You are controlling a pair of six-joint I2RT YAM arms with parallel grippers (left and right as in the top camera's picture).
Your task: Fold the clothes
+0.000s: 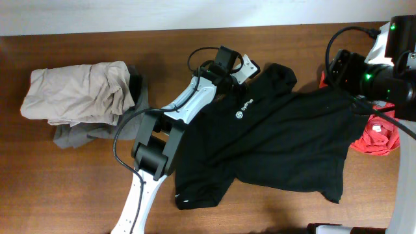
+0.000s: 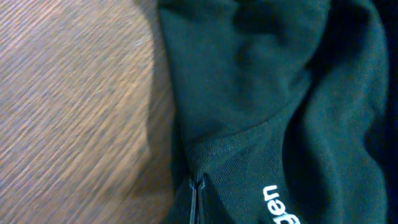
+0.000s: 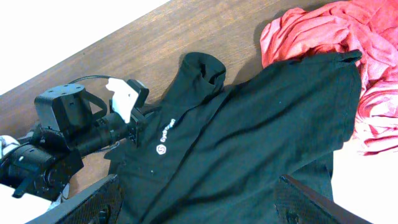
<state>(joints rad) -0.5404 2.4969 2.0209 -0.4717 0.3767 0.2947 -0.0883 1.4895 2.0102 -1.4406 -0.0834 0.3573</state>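
Observation:
A black polo shirt point(image 1: 279, 136) with a small white logo lies spread and wrinkled across the middle of the wooden table. It also shows in the left wrist view point(image 2: 280, 93) and the right wrist view point(image 3: 261, 124). My left gripper point(image 1: 242, 67) is at the shirt's upper left edge near the collar. In the left wrist view its jaws point(image 2: 196, 199) are shut on a pinch of the black fabric. My right gripper point(image 3: 199, 182) is wide open and empty, held above the shirt's right part. In the overhead view both arms show.
A pile of beige clothes point(image 1: 78, 94) lies at the far left on a grey garment point(image 1: 71, 135). Red clothes point(image 1: 377, 136) lie at the right edge, partly under the black shirt's sleeve, and show in the right wrist view point(image 3: 323, 31). Bare wood point(image 1: 52, 188) lies at the front left.

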